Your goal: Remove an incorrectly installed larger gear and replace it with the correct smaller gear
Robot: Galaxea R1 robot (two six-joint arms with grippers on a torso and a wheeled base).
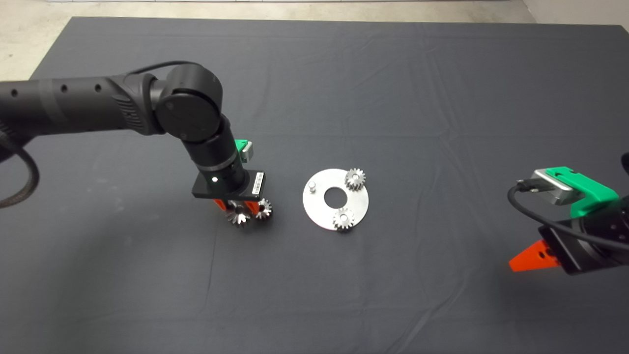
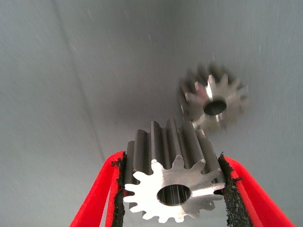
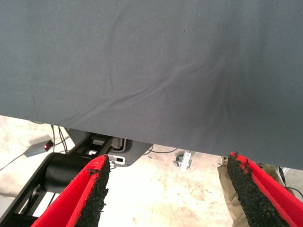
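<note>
My left gripper (image 1: 239, 208) is left of the round silver plate (image 1: 322, 212) and shut on the larger gear (image 1: 239, 217). In the left wrist view the black pads press both sides of this wide toothed gear (image 2: 165, 172), held with its dark bore facing the camera. The smaller gear (image 1: 264, 209) lies on the mat just beside it, toward the plate, and shows again in the left wrist view (image 2: 214, 99). On the plate, one short pin (image 1: 312, 186) stands bare. My right gripper (image 1: 533, 256) is parked at the lower right, open and holding nothing.
Two small silver gears (image 1: 355, 178) (image 1: 343, 218) sit on pins of the plate around its centre hole (image 1: 335, 197). The dark mat (image 1: 393, 98) spreads wide around the plate. The right wrist view shows the mat's edge, with floor and a black frame beyond.
</note>
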